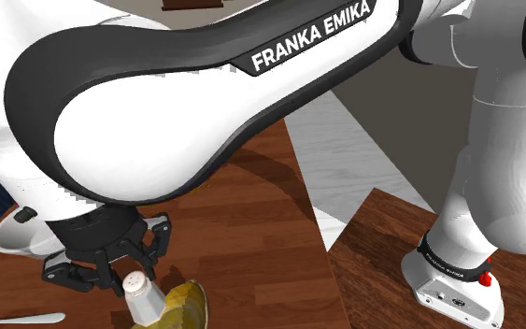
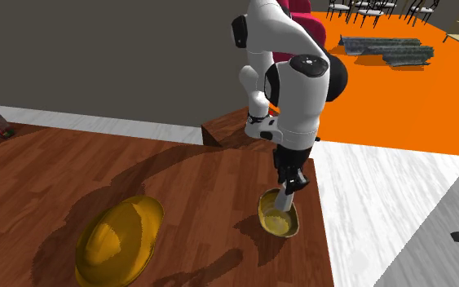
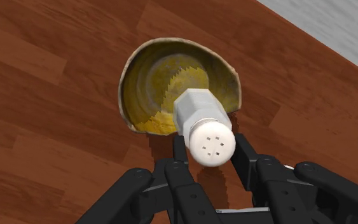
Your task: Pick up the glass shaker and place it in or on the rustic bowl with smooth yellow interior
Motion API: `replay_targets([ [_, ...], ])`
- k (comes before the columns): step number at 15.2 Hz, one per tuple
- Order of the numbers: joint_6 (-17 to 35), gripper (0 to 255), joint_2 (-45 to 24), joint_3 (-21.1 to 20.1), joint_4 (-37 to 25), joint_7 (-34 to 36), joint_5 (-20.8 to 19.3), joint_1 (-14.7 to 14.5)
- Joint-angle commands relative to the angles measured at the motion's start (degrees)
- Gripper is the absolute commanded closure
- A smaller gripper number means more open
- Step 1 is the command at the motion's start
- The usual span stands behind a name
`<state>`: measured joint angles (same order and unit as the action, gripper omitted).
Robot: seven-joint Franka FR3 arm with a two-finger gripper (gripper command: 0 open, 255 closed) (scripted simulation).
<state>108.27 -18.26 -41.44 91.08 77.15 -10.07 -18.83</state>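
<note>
Black fingers [image 3: 180, 153] of the claw [image 3: 209, 151] are clenched on the shaker [image 3: 198, 114], gripping it on both sides just behind its white perforated cap. It hangs tilted, cap toward the hand, and its pale faceted body reaches over the near rim of the small bowl [image 3: 152, 76], which is rough tan outside and yellow inside. Whether the base touches the bowl cannot be told. That bowl sits on the dark wooden desk [image 3: 50, 133], close to its edge, with pale grey floor [image 3: 343, 32] beyond. In the shoulder view the arm [image 1: 205, 103] bulks across the foreground and hides much of the desk. Below it a spoon [image 1: 18, 320] lies well apart from the bowl. In the second exterior view a larger yellow dish [image 2: 120, 240] rests on the desk, well apart from the bowl toward that view's left.
</note>
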Motion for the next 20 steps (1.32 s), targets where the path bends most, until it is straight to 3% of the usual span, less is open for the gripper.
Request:
replay_targets([
  [1, 1.4, 255, -0.1, 0.1, 1.3, 0.1, -0.1, 0.1],
  [5, 4.0, 255, -0.6, 0.3, 3.5, 0.3, -0.6, 0.2],
  [12, 4.0, 255, -0.6, 0.3, 3.5, 0.3, -0.6, 0.2],
  [13, 4.0, 0, -0.6, 0.3, 3.5, 0.3, -0.6, 0.2],
  [18, 4.0, 0, -0.6, 0.3, 3.5, 0.3, -0.6, 0.2],
  [20, 0.5, 0, 0.4, 0.0, 0.8, -0.2, 0.2, 0.3],
])
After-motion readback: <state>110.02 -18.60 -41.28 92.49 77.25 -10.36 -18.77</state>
